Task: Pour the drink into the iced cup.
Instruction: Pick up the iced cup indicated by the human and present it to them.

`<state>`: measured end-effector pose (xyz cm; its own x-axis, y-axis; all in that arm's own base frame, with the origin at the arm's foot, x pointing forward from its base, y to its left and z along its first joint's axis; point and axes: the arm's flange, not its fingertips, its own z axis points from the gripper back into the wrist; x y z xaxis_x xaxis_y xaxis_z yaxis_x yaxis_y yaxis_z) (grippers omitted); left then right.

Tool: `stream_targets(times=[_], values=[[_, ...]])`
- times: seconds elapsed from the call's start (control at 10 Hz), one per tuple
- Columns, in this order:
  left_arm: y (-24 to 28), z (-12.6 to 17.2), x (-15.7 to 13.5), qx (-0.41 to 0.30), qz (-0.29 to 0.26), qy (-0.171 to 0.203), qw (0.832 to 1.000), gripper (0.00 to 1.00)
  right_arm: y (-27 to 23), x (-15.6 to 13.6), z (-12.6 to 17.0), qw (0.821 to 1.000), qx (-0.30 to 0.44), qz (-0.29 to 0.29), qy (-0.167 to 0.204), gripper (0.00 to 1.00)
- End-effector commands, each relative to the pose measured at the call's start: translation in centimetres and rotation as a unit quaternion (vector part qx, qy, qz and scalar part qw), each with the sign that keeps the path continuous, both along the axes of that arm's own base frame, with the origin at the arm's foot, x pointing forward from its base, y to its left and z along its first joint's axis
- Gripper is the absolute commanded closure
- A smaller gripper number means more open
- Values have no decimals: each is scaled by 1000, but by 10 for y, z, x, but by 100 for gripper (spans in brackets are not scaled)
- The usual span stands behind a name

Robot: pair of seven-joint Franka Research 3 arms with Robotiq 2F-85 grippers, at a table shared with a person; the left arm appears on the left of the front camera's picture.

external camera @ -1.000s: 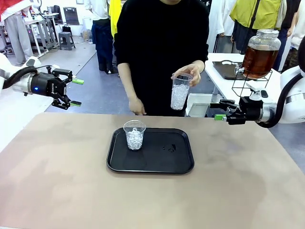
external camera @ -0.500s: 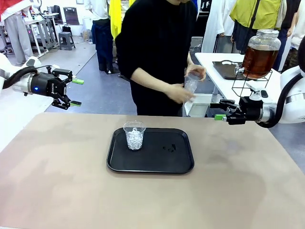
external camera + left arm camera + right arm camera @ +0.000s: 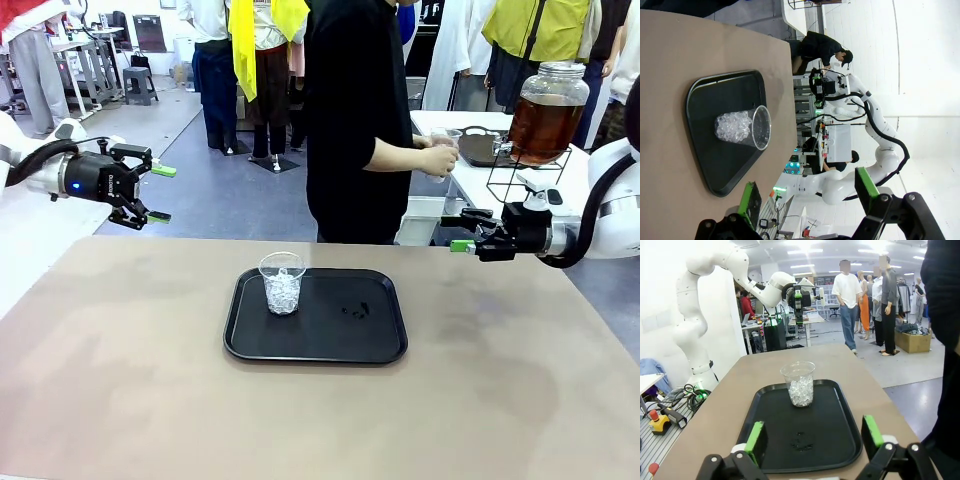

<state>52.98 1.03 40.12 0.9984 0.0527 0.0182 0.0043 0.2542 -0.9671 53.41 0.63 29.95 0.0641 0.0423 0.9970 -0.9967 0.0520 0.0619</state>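
Now the drink [image 3: 543,130] sits amber-brown inside the glass dispenser [image 3: 562,78], which stands on a black wire stand [image 3: 497,178] on the white side table [image 3: 470,185], beyond the far right corner of your surface [image 3: 120,350]. A second ago the person faced you with a second cup of ice held up at chest height. They now stand side-on, with that second cup [image 3: 446,140] in a hand [image 3: 436,160] stretched out over the side table, close to the dispenser; cup and dispenser do not touch. The iced cup [image 3: 282,283] has not moved: it stands upright on the left part of the black tray [image 3: 340,340], with a few dark spots [image 3: 355,311] on the tray to its right. Your left tool [image 3: 160,194] hangs past the surface's far left edge, fingers spread with nothing between them. Your right tool [image 3: 455,230] is likewise spread and empty at the far right, in front of the stand. Neither has shifted. The print on the left tool's body is too small to read.
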Motion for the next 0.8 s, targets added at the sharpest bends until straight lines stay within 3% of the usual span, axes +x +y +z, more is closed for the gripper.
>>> stream_targets(times=[0.0, 0.7], values=[[-1, 1, -1, 1, 1, 0, 1000, 0, 2, 2, 3, 1000, 0, 2, -2, 0], [-1, 1, -1, 1, 1, 0, 1000, 0, 2, 2, 3, 1000, 0, 2, -2, 0]])
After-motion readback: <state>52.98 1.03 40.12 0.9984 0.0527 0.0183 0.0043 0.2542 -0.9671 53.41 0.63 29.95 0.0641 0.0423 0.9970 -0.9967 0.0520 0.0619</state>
